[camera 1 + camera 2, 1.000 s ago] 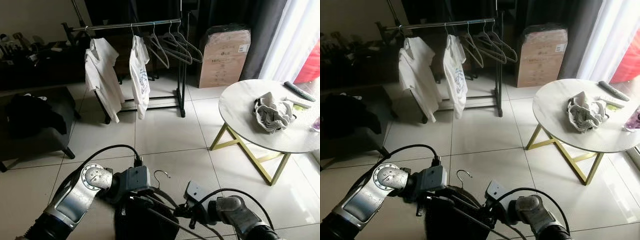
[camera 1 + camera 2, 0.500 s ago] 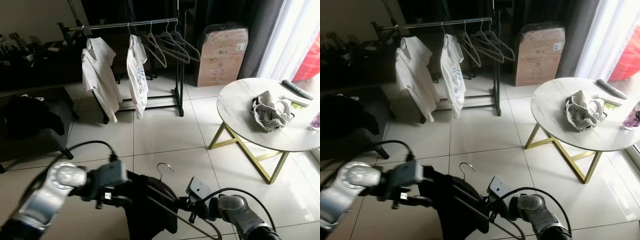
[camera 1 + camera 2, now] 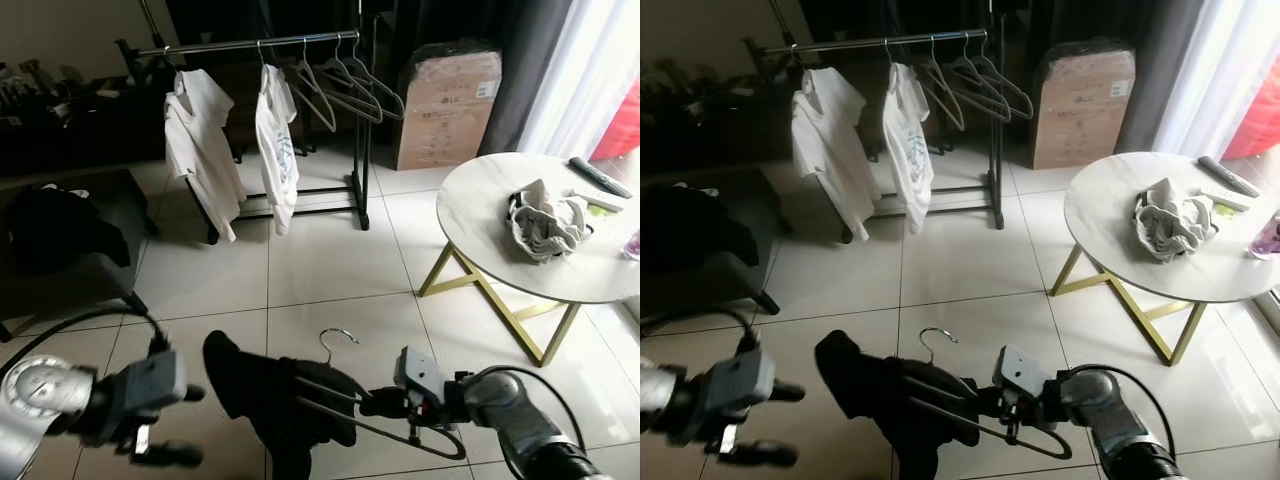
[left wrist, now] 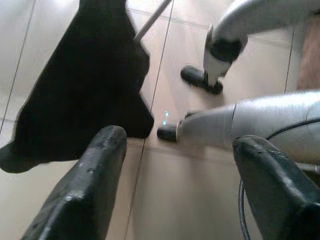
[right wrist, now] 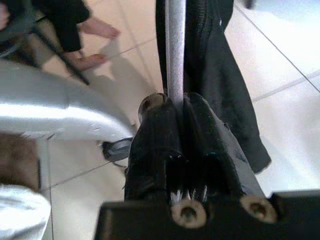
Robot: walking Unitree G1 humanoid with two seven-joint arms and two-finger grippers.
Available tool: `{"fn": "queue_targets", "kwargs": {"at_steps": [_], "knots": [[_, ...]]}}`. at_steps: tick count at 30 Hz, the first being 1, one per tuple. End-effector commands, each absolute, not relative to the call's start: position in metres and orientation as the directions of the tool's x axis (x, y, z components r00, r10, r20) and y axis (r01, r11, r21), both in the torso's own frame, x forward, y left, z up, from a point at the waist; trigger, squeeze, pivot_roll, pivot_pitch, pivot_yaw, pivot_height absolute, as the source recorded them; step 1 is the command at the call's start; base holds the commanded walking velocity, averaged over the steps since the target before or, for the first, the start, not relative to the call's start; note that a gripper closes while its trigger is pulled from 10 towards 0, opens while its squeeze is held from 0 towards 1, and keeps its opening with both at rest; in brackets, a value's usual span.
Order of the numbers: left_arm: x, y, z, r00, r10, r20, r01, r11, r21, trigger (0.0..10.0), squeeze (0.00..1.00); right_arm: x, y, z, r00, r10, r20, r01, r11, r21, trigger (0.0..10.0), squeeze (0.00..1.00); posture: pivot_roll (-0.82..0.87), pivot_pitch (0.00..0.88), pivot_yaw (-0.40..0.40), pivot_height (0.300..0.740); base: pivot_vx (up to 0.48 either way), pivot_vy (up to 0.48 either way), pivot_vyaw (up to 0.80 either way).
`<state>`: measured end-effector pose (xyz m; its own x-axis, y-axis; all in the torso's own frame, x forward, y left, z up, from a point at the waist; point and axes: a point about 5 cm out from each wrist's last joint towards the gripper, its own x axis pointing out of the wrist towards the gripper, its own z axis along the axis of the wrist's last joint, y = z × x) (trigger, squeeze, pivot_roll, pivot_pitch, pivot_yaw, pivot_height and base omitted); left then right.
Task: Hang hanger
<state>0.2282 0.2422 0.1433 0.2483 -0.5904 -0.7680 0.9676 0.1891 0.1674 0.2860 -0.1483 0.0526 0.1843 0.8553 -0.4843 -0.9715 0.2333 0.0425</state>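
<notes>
At the lower edge of the frame we lose the bottom of the black garment (image 3: 285, 410). At the right edge, the round table (image 3: 480, 215) is cut off, and we cannot identify the small purple object (image 3: 633, 245) there.

A round white table (image 3: 478, 215) on gold legs carries a crumpled grey cloth (image 3: 543, 225) and a remote (image 3: 598, 177). A wrapped cardboard box (image 3: 446, 105) stands against dark curtains (image 3: 520, 70).

We're in a home's living room: glossy pale floor tiles (image 3: 330, 260), a black metal clothes rail (image 3: 250, 44) hung with white T-shirts (image 3: 200, 150) and bare hangers. There's a round white-topped table with gold legs (image 3: 480, 215) beside sheer curtains (image 3: 580, 70), plus a taped cardboard box (image 3: 447, 105).
</notes>
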Motion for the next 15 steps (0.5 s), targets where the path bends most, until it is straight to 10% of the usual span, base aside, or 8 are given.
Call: {"fn": "queue_targets", "kwargs": {"at_steps": [1,8,15], "knots": [[0.229,0.247,0.145,0.28,-0.563,-0.778,0.959,0.193,0.206,10.0,1.0,0.286,-0.137,0.063,0.136,0.892,-0.432,-0.986,0.164,0.028,0.0,0.0,0.07,0.153,0.058,0.74,0.0,0.0,0.0],[0.243,0.239,0.142,0.484,-0.593,-0.643,0.875,0.34,0.345,10.0,1.0,0.277,-0.135,0.068,0.041,0.896,-0.443,-0.997,0.064,0.038,0.0,0.0,0.06,0.147,0.054,0.74,0.0,0.0,0.0],[0.231,0.239,0.141,0.459,-0.622,-0.635,0.886,0.372,0.276,10.0,1.0,0.272,-0.138,0.065,0.035,0.885,-0.464,-0.996,0.066,0.052,0.0,0.0,0.07,0.141,0.052,0.74,0.0,0.0,0.0]]}}
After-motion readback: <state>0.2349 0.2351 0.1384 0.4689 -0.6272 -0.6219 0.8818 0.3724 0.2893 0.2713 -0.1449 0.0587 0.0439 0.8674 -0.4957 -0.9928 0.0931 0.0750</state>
